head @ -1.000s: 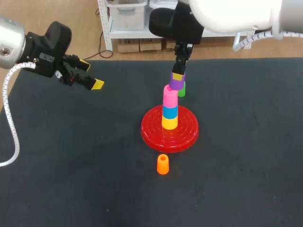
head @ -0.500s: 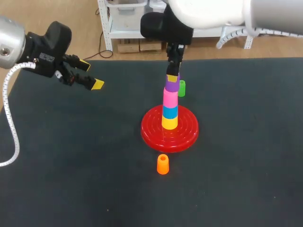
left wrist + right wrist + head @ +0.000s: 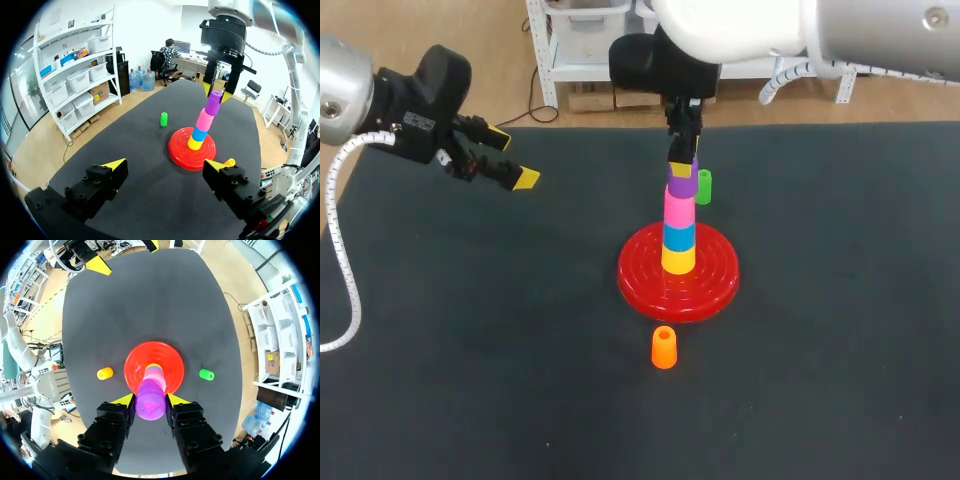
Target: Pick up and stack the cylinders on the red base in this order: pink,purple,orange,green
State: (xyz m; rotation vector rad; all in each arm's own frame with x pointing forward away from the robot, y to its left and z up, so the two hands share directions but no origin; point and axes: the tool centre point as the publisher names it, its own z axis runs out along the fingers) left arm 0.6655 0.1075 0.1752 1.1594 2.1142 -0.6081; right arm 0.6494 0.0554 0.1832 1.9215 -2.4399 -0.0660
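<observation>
The purple cylinder (image 3: 681, 187) is at the top of the stack, directly over the pink cylinder (image 3: 679, 211), clamped from 2 sides between the yellow tips of the right gripper (image 3: 150, 400); whether it is fully seated or only touching, I cannot tell. Under the pink one come a blue cylinder (image 3: 679, 236) and a yellow cylinder (image 3: 678, 260), upright at the middle of the red base (image 3: 645, 282). I judge 1 of the 4 named pieces done and the 2nd being placed but not yet let go; 2 are left. The orange cylinder (image 3: 663, 347) stands on the table (image 3: 470, 350) just in front of the base; the green cylinder (image 3: 703, 186) stands near its far side. The left gripper (image 3: 513, 157) hangs well apart on the left, its fingers spread with nothing between them.
</observation>
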